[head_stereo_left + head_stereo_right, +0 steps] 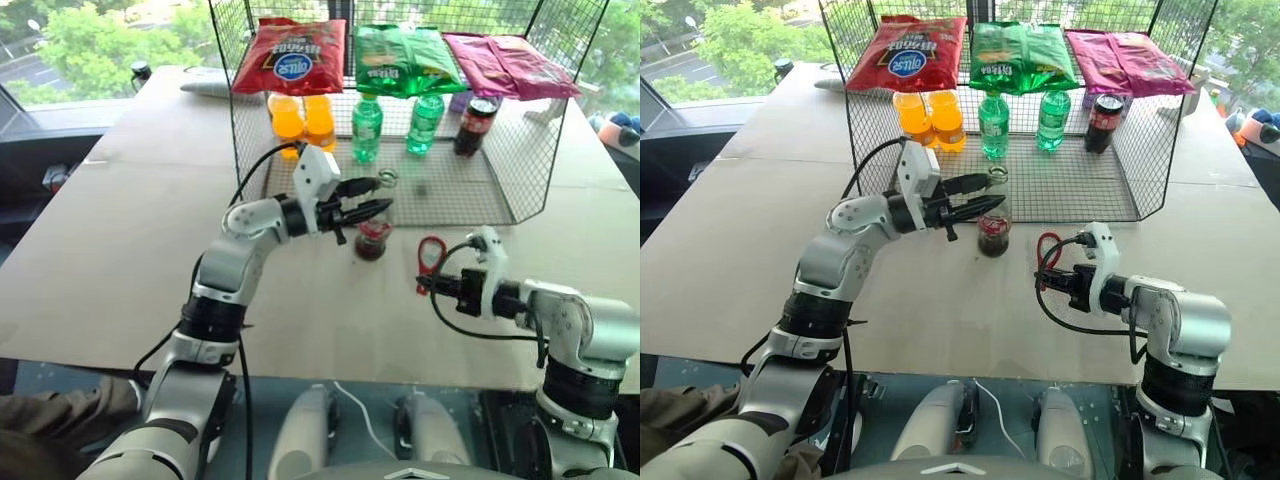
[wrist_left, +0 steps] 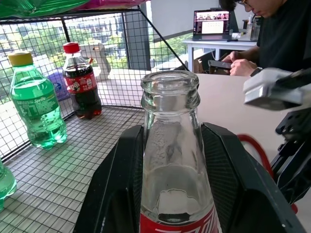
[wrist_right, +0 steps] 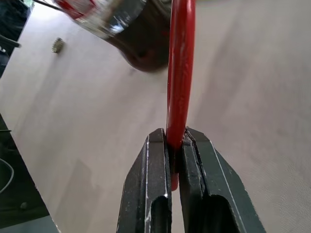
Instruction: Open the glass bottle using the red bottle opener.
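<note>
- The glass bottle (image 1: 374,232) stands upright on the table (image 1: 120,250), just in front of the wire basket (image 1: 520,170), and its mouth is bare, no cap on it.
- The left gripper (image 1: 383,195) reaches in from the side and its two black fingers (image 2: 116,179) sit on either side of the bottle's neck, pinching it just below the lip.
- To the bottle's right, the right gripper (image 1: 424,284) hangs low over the table, well apart from the bottle.
- Its fingers (image 3: 155,194) are pressed onto the handle of the red bottle opener (image 1: 431,256), with the ring head standing up above them.
- A small cap (image 3: 58,45) lies on the table beyond the bottle, seen from the right wrist.
- Inside the basket stand orange bottles (image 1: 303,120), green bottles (image 1: 367,128) and a dark cola bottle (image 1: 474,126), with snack bags (image 1: 292,55) laid across the top.
- A person (image 2: 272,34) sits at a far desk.
</note>
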